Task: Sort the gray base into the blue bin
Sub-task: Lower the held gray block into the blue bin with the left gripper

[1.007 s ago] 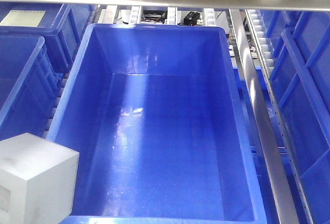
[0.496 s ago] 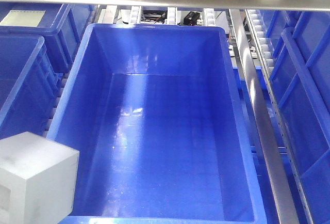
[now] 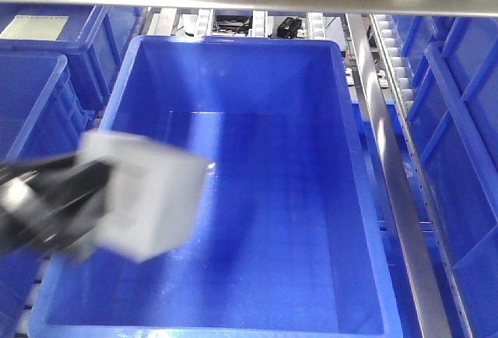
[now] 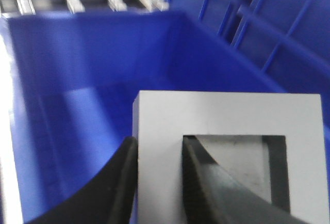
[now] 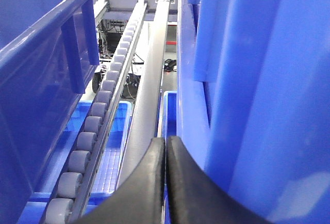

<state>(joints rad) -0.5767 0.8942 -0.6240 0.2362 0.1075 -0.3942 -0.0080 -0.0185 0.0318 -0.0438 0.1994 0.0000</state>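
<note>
Left pincer (image 4: 157,182) clamped on gray base (image 3: 152,198) wall, one finger inside recess; base above blue bin (image 3: 342,104), left side. Lower toward floor, then release. Right pincer (image 5: 165,177) together, empty.

Gray base (image 3: 152,198) — one, a cube-shaped block with a single square recess.
Blue bin (image 3: 354,151) — one large open crate at centre.
Other blue crates — at least four around it, one of them the labelled crate (image 3: 85,50) with a pale sheet.
Roller rails (image 5: 100,126) — several.
End effectors — two: left end effector (image 4: 157,182), right end effector (image 5: 165,182).
</note>
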